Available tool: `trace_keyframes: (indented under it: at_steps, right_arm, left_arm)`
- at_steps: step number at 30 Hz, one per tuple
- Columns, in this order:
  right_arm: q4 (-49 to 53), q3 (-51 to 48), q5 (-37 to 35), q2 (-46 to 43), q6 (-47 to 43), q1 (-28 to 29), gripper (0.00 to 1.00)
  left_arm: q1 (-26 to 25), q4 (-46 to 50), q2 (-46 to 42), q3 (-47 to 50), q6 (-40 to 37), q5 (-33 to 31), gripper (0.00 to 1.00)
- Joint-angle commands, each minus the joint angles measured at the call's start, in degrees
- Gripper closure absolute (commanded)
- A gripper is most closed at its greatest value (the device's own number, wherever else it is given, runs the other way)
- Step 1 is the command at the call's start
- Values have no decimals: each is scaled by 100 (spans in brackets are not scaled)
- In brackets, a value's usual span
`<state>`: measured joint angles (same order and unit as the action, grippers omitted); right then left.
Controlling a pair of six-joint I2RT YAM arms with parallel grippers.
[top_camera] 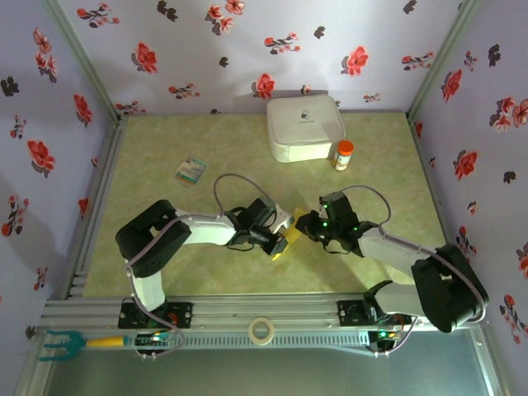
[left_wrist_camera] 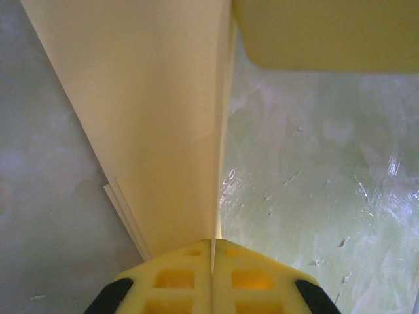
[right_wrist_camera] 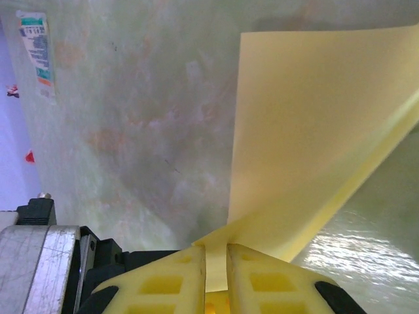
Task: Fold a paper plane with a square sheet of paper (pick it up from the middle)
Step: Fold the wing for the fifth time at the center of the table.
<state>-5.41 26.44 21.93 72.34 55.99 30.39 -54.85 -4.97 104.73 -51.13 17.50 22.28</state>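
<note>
The square sheet of paper (top_camera: 283, 245) is yellow and folded into layers with a long crease. It hangs between the two grippers just above the green table (top_camera: 165, 148). My left gripper (top_camera: 277, 240) is shut on it: in the left wrist view the paper (left_wrist_camera: 163, 131) leaves the closed yellow fingertips (left_wrist_camera: 177, 278) as a thin edge. My right gripper (top_camera: 302, 224) is not yet shut on the other end. There a flap of the paper (right_wrist_camera: 314, 131) runs into the narrow slot between the jaws of the right gripper (right_wrist_camera: 215, 258), which stand almost together.
A white rounded box (top_camera: 304, 128) and an orange-capped bottle (top_camera: 343, 154) stand at the back right. A teal-and-white card (top_camera: 191, 171) lies at the left, and it is also seen as a card (right_wrist_camera: 36, 55) from the right wrist. A tape roll (top_camera: 261, 331) sits on the front rail.
</note>
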Motion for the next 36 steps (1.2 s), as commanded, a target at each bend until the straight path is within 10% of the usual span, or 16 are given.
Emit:
trace_keyframes:
  at_steps: [1,36]
  right_arm:
    - [-389,-7,170,96,88,46,84]
    - [-505,59,-34,285,206,28,88]
  left_arm:
    - [-8,414,124,41,67,65,94]
    - [-8,184,-93,287,158,-124,91]
